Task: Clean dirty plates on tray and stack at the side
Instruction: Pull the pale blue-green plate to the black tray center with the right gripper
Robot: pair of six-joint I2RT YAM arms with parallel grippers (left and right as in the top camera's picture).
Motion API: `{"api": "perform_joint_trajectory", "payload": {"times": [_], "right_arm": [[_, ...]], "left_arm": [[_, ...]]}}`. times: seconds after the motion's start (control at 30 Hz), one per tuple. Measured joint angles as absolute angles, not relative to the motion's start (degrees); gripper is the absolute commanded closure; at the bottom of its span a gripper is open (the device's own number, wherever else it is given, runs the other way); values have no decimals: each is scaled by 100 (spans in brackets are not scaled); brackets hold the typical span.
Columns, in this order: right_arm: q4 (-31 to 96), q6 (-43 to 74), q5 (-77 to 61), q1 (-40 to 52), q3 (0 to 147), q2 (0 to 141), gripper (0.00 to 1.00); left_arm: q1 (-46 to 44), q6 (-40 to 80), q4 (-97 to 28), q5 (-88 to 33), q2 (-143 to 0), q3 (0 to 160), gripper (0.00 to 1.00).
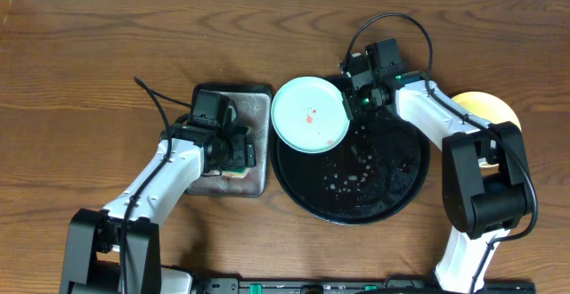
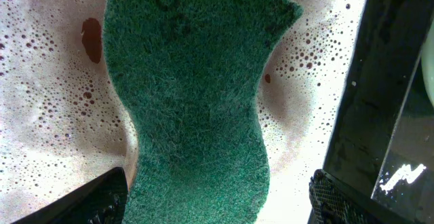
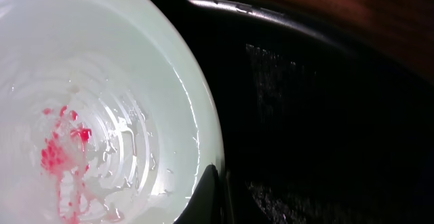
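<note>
We read the step as plate held, scrub not yet begun. The right gripper (image 1: pixel 361 101) sits at the right rim of the pale light-blue round plate (image 1: pixel 310 116). In the right wrist view one dark finger (image 3: pixel 209 195) lies over that rim and the other is hidden, so we judge it clamped on the plate. The plate sits over the upper left edge of the large round black tray (image 1: pixel 374 187), and a red sauce smear (image 3: pixel 61 149) shows in its centre.

The left gripper (image 1: pixel 239 149) is at frame left, over the rectangular grey metal tray (image 1: pixel 258 102). Its jaws are spread wide either side of the green scouring sponge (image 2: pixel 193 95), which lies in foamy water (image 2: pixel 47 115), and neither jaw touches it. A yellow round plate (image 1: pixel 485 107) lies at the far right, partly hidden by the arm.

Next we expect the left to close on the sponge, lift it and wipe the smear while the right steadies the plate.
</note>
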State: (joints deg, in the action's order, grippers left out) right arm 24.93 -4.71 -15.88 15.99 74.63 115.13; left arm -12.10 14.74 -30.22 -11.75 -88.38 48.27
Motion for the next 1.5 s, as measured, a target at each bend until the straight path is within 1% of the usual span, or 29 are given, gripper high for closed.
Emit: {"api": "perform_joint_trajectory", "payload": {"times": [1.03,1.23,1.5], "right_arm": [[2639,-471,-1601,1599,7465,11513,99],[3212,-375,-1649,1511,7511,11485,99],[4556,-132,-1518,1098,7513,10899,99]], "left_arm": [[-1210,1474,-3022,-1175,-8838,4827,14],[-1210,1474,-3022,-1175,-8838,4827,14],[-1210,1474,-3020,-1177,-8838,4827,14]]}}
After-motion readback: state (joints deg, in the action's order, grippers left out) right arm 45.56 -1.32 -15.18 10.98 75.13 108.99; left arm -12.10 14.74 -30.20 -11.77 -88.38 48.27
